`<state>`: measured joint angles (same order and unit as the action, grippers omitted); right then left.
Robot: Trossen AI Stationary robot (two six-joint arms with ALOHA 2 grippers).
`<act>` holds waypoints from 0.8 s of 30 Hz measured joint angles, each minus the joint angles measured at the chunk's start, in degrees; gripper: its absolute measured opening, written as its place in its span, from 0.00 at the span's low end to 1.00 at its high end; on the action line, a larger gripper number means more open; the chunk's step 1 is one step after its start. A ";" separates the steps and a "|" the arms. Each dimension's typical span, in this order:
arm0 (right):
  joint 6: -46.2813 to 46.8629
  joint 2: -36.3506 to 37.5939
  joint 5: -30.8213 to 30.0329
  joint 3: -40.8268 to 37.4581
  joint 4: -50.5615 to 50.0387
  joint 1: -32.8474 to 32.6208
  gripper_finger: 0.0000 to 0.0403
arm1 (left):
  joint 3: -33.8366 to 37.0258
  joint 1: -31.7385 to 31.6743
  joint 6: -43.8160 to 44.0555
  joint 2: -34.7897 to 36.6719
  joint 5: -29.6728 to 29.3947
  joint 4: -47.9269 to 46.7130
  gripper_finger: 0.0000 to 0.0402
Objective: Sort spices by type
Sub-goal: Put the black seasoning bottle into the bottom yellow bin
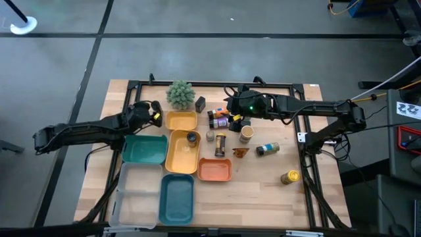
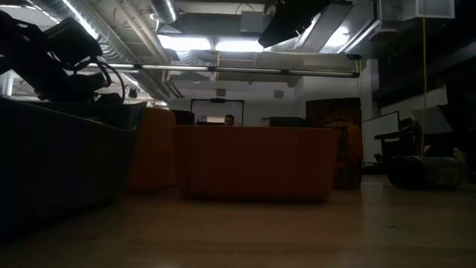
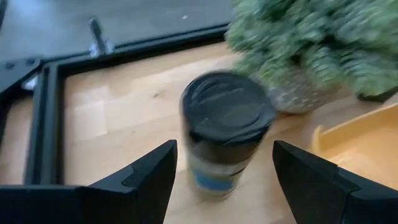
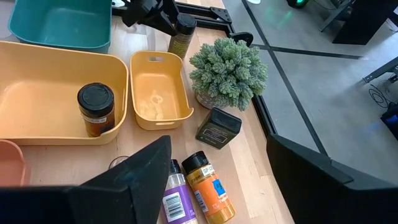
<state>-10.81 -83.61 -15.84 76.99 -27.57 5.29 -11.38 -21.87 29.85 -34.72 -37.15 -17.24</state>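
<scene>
High view first: taking the fuzzy green plant (image 1: 179,93) at the back of the table (image 1: 276,191) as the landmark, the biggest things lie on its near side. These are a clear tray (image 1: 137,195), two teal trays (image 1: 145,149), a large yellow tray (image 1: 183,153) and, just beside the plant, a small yellow tray (image 1: 181,121), with an orange tray (image 1: 214,170) further forward.

Sorting looks barely begun. Only one dark-capped jar (image 4: 96,109) stands in the large yellow tray; the other trays appear to hold no spices.

Still loose to the plant's right are a black box (image 4: 218,127) close by it, then a lying cluster with an orange-labelled bottle (image 4: 209,185) and a purple-labelled bottle (image 4: 176,200). Further off are more jars, a brown packet (image 1: 239,152), a bottle lying on its side (image 1: 267,149) and a yellow-capped jar (image 1: 290,176) well apart.

The left gripper (image 3: 224,168) hovers just left of the plant. Its fingers are spread on either side of a black-capped jar (image 3: 225,132) and not clenched on it, so I judge this jar is next.

The right gripper (image 4: 219,177) hangs over the lying cluster, fingers apart and holding nothing.

The plant stands close behind the left jar and may crowd the lift. The black frame rail (image 3: 43,118) runs nearby.
</scene>
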 joint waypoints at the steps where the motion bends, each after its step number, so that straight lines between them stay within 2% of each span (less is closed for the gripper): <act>1: 0.00 0.00 0.00 0.00 0.00 -0.02 0.66 | 0.00 0.00 -0.84 0.00 0.27 0.97 0.63; 9: -0.02 0.00 0.00 0.00 -0.02 -0.02 0.66 | 0.00 0.00 -2.89 -0.45 0.51 3.09 0.63; 19: -0.02 0.00 0.04 0.00 -0.04 -0.02 0.66 | 0.00 0.00 -3.01 -5.35 0.37 5.20 0.63; 24: -0.02 0.00 0.04 0.00 -0.02 -0.02 0.66 | -0.02 0.00 -6.35 -8.19 0.25 8.41 0.63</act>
<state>-10.83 -83.61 -15.79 76.99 -27.59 5.28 -11.40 -21.87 23.50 -42.91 -36.89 -8.83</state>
